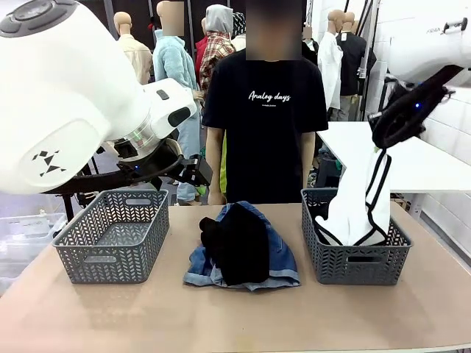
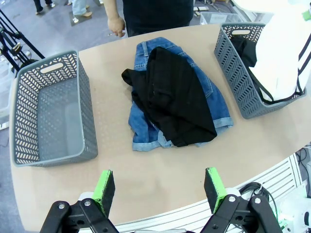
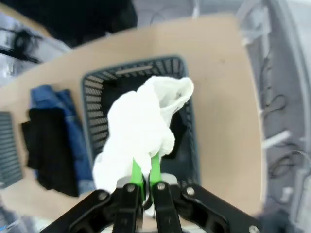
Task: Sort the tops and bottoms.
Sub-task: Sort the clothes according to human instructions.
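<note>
A black top (image 1: 239, 246) (image 2: 175, 97) (image 3: 48, 145) lies crumpled over blue denim bottoms (image 1: 278, 259) (image 2: 146, 131) (image 3: 46, 94) at the middle of the table. My right gripper (image 1: 381, 145) (image 3: 143, 170) is shut on a white garment with black trim (image 1: 357, 198) (image 2: 282, 58) (image 3: 141, 126), which hangs down into the right grey basket (image 1: 353, 266) (image 2: 233, 73) (image 3: 131, 70). Something black (image 2: 245, 48) lies inside that basket. My left gripper (image 1: 195, 170) (image 2: 158, 187) is open and holds nothing, high above the table's near side, between the pile and the left basket.
The left grey basket (image 1: 110, 254) (image 2: 87, 107) has nothing in it. A person in a black printed T-shirt (image 1: 265, 110) stands at the far edge, one hand (image 2: 116, 24) hanging down. A white table (image 1: 412, 158) stands behind at the right.
</note>
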`<state>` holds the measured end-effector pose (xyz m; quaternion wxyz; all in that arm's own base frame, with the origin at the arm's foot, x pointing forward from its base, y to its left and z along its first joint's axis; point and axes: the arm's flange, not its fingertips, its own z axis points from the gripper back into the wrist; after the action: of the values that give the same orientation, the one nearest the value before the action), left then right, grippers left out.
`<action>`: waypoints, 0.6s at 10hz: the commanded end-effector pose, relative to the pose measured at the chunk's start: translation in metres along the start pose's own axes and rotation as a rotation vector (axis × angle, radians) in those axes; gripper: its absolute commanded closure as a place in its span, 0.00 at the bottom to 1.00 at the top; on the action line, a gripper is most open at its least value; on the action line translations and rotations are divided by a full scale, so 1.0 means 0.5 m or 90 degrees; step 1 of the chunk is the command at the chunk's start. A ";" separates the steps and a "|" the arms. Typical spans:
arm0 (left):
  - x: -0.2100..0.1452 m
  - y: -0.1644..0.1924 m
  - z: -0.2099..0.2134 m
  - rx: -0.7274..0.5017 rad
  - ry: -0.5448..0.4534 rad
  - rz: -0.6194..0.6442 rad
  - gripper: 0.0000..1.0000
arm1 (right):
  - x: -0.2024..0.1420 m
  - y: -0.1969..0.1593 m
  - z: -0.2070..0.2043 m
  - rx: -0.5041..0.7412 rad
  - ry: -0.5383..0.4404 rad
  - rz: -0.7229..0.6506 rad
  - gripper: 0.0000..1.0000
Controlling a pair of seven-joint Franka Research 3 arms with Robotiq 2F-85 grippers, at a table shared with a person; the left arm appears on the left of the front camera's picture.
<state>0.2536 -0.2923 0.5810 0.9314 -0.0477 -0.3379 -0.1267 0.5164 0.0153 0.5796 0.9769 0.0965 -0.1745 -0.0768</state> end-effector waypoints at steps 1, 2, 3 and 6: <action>-0.001 0.005 -0.001 -0.006 -0.002 0.000 0.04 | 0.001 -0.006 -0.075 0.094 0.066 -0.001 1.00; -0.001 0.005 -0.001 -0.006 -0.002 0.000 0.04 | 0.002 0.001 -0.130 0.098 0.115 0.003 1.00; -0.001 0.005 -0.001 -0.006 -0.002 0.000 0.04 | 0.002 0.014 -0.183 0.083 0.165 0.013 1.00; -0.001 0.005 -0.001 -0.006 -0.002 0.000 0.04 | -0.023 0.049 -0.294 -0.036 0.262 0.049 1.00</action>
<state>0.2535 -0.2924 0.5808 0.9314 -0.0476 -0.3377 -0.1268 0.5533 0.0585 0.4349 0.9918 0.1242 0.0114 -0.0286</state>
